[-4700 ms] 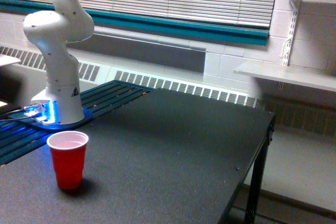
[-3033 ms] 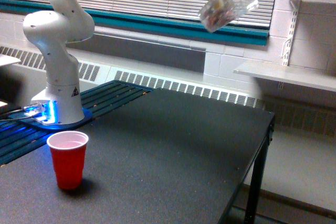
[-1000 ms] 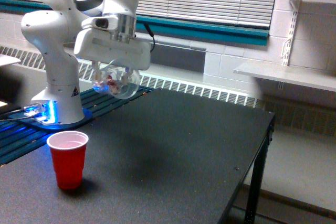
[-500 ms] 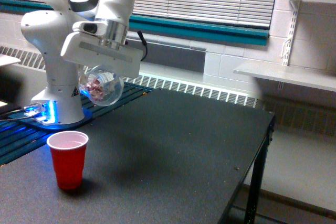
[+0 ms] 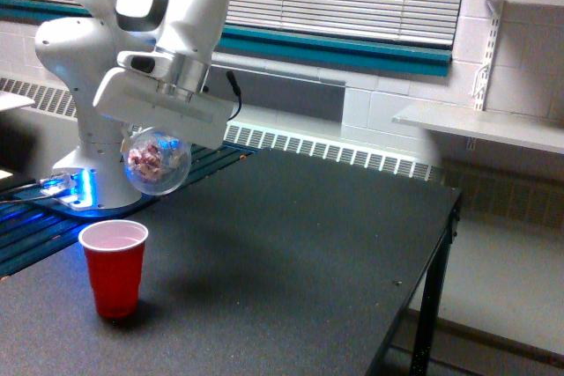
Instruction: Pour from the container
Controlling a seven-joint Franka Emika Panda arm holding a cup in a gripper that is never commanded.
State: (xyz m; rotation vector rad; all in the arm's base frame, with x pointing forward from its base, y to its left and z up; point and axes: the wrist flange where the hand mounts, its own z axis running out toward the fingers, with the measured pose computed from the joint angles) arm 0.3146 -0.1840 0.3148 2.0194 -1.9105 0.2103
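Exterior view shows the gripper [image 5: 157, 134] clamped around the clear rounded container [image 5: 157, 161], holding it in the air just above and slightly to the view's right of the red cup [image 5: 115, 268]; I judge this lines its pinkish-white pieces up for pouring. The Panda arm bends down from its base, wrist tilted toward the cup.
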